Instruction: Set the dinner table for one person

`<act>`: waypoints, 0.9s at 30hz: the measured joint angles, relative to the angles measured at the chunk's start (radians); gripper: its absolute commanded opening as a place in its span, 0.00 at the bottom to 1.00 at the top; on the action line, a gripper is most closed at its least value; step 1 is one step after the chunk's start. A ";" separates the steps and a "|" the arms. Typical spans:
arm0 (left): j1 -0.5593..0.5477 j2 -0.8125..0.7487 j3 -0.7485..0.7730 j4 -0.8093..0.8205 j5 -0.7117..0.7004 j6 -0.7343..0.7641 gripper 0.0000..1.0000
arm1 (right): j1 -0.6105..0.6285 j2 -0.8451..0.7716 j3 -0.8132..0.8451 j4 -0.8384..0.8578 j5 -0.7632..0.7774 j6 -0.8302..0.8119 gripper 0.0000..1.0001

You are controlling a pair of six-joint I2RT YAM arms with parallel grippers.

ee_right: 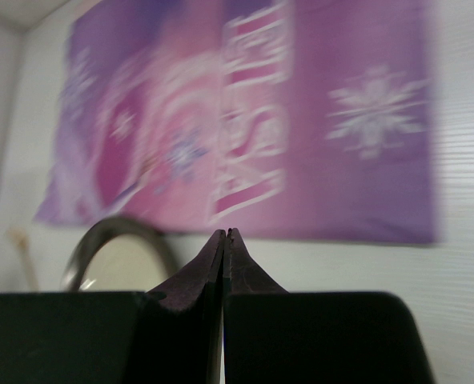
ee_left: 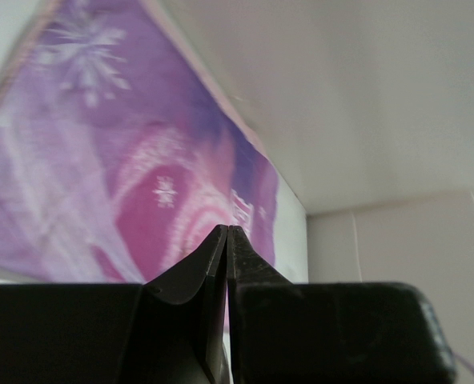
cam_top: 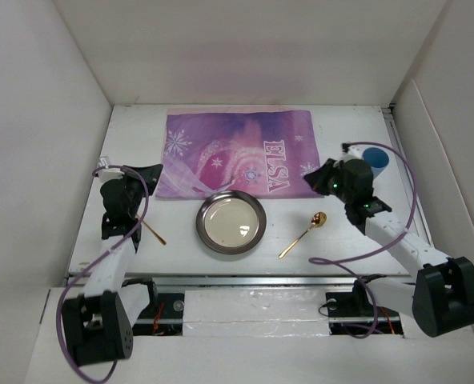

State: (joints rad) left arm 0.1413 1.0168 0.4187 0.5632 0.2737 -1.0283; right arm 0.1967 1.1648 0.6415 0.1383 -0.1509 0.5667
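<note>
The dinner table (cam_top: 133,128) is a white tabletop with a purple "ELSA" placemat (cam_top: 237,152) lying at its back middle. In front of the mat sits a round metal plate (cam_top: 230,223). A gold spoon (cam_top: 304,234) lies to the right of the plate, and a second gold utensil (cam_top: 154,233) lies to its left. My left gripper (cam_top: 150,173) is shut and empty by the mat's near left corner. My right gripper (cam_top: 326,178) is shut and empty by the near right corner. Each wrist view shows closed jaws, left (ee_left: 227,229) and right (ee_right: 226,232), over the mat (ee_left: 101,160) (ee_right: 301,120).
A blue cup (cam_top: 376,160) stands at the back right, partly hidden behind my right wrist. White walls enclose the table on the left, back and right. The plate's rim (ee_right: 101,236) shows at lower left in the right wrist view.
</note>
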 measured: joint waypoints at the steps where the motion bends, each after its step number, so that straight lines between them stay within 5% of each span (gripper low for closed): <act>1: -0.021 -0.055 0.001 -0.012 0.013 0.013 0.00 | 0.064 -0.009 -0.002 0.013 -0.030 -0.003 0.15; 2: -0.040 -0.111 0.007 -0.033 0.032 0.037 0.00 | 0.129 -0.011 -0.006 0.029 -0.054 -0.006 0.31; 3: -0.055 -0.161 0.020 -0.069 0.053 0.063 0.00 | 0.188 -0.006 -0.017 0.045 -0.072 -0.007 0.58; 8: -0.076 -0.351 0.175 -0.299 0.132 0.240 0.01 | 0.352 0.101 -0.103 0.107 -0.153 -0.005 0.69; 12: -0.136 -0.398 0.293 -0.434 0.149 0.404 0.19 | 0.400 0.237 -0.111 0.127 -0.142 0.027 0.68; 23: -0.155 -0.391 0.257 -0.620 0.189 0.560 0.22 | 0.387 0.488 -0.073 0.361 -0.206 0.130 0.44; 25: -0.155 -0.389 0.257 -0.628 0.189 0.572 0.22 | 0.387 0.523 -0.064 0.404 -0.229 0.145 0.39; 27: -0.155 -0.389 0.257 -0.635 0.188 0.581 0.22 | 0.387 0.547 -0.058 0.428 -0.250 0.155 0.19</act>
State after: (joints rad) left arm -0.0139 0.6281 0.6762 -0.0715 0.4622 -0.4477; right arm 0.5835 1.7115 0.5831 0.5667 -0.4007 0.7216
